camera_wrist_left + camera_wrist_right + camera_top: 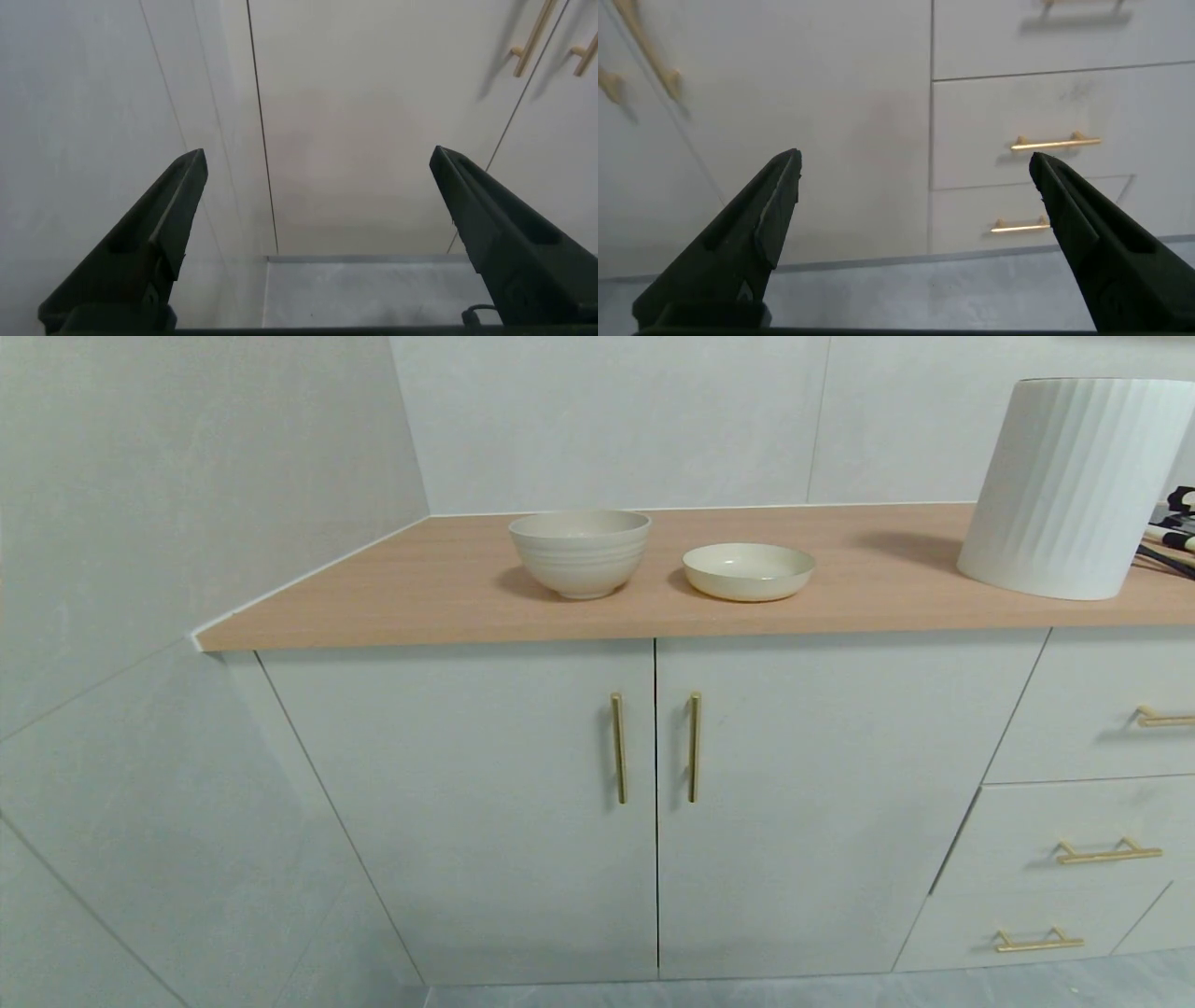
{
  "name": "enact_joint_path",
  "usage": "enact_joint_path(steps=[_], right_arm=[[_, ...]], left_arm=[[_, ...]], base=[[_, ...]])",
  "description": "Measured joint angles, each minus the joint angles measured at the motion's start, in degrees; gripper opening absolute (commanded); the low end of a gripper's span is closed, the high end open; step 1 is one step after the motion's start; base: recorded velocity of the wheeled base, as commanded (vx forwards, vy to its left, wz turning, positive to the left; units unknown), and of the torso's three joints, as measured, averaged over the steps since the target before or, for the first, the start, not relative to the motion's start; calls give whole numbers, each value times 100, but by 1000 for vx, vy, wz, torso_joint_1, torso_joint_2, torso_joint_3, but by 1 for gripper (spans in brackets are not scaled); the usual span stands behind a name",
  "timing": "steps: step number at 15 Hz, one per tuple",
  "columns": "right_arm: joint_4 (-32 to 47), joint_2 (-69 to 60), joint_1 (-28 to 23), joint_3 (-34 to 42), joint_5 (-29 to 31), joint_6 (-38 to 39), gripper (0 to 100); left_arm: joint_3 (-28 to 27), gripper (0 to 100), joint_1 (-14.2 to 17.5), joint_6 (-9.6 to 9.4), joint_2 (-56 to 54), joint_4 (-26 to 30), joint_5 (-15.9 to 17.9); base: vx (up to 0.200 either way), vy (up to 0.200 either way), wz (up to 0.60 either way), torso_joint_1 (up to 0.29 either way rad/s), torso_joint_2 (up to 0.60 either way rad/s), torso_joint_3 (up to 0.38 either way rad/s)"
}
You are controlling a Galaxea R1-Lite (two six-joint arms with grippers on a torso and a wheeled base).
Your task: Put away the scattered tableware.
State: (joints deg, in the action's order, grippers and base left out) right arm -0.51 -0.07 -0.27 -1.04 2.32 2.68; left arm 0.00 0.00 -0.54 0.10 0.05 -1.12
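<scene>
A deep cream bowl [580,552] stands on the wooden countertop [429,588], with a shallow cream dish [748,570] just to its right. Below them the two cabinet doors are closed, their gold handles [618,748] side by side at the middle seam. My left gripper [318,168] is open, low down in front of the left cabinet door [374,131] and the tiled wall. My right gripper [915,173] is open too, facing the drawer fronts [1046,121] near the floor. Neither gripper holds anything.
A tall white ribbed container [1074,485] stands at the right end of the countertop, with dark utensils [1172,537] behind it. Three drawers with gold handles [1106,852] are right of the cabinet. A tiled wall [140,616] closes off the left side.
</scene>
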Motion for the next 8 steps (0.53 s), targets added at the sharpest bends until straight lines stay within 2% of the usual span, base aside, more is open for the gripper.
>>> enact_joint_path(steps=[1, 4, 8], right_arm=[[-172, 0, 0, -243, -99, 161, 100], [-4, 78, 6, -664, -1068, 325, 100], [0, 735, 48, -813, -1482, 202, 100]], left_arm=[[0, 100, 0, 7, 0, -2, 1], [0, 100, 0, 29, 0, 0, 0], [0, 100, 0, 0, 0, -5, 0]], base=[[0, 0, 0, 0, 0, 0], [0, 0, 0, 0, 0, 0], [0, 0, 0, 0, 0, 0]])
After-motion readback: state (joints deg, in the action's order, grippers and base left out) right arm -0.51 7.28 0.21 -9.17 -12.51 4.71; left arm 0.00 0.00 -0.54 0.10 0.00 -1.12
